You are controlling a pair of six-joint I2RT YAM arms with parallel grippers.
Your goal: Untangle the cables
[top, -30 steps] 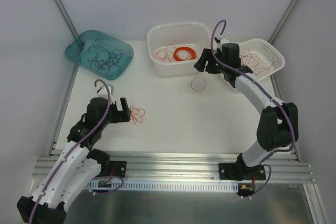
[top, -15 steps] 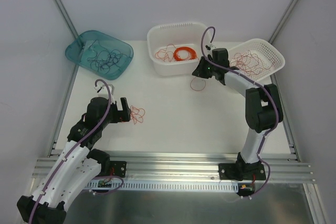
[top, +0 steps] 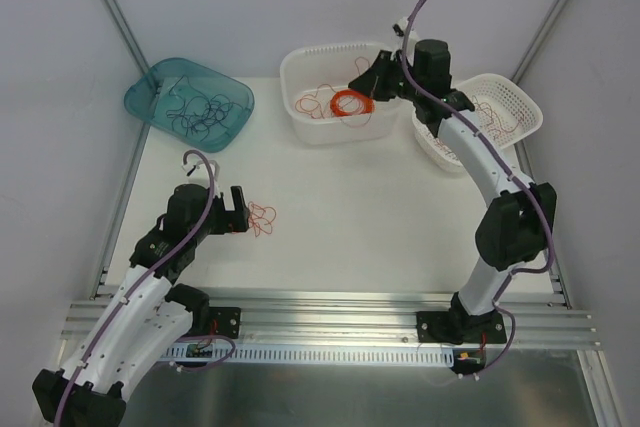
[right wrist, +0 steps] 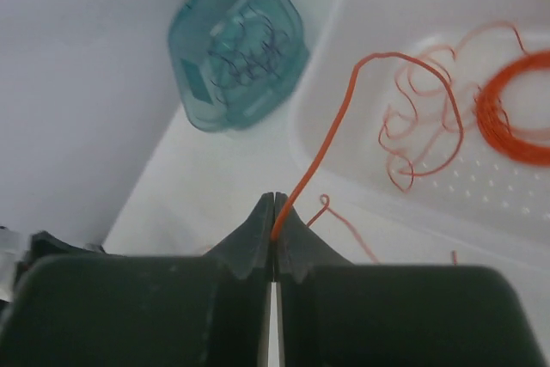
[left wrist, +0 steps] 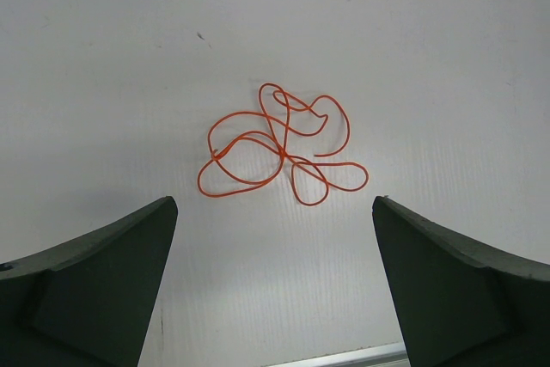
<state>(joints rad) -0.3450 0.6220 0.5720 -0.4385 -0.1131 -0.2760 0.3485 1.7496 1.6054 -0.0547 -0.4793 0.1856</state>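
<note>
Cables, black ones, lie in the teal tray at 10 o'clock on the tabletop in the overhead view. The middle white basket at 12 o'clock holds loose orange-red strands and a wound orange ring coil. The right white basket at 2 o'clock holds dark red strands. An orange-red tangle lies directly on the tabletop at 8 o'clock. The left gripper is just at its 9 o'clock side, not touching it. The right gripper hangs over the 3 o'clock half of the middle white basket, above the ring coil.

From the left wrist, the orange-red tangle lies at 12 o'clock ahead of the fingers, which stand wide apart with nothing between them.

From the right wrist, the fingers are pressed together on one orange-red strand. It rises toward 1 o'clock and curls over the middle white basket. The loose orange-red strands lie inside that basket, and the ring coil is at 3 o'clock. The teal tray with its black cables is at 11 o'clock.
</note>
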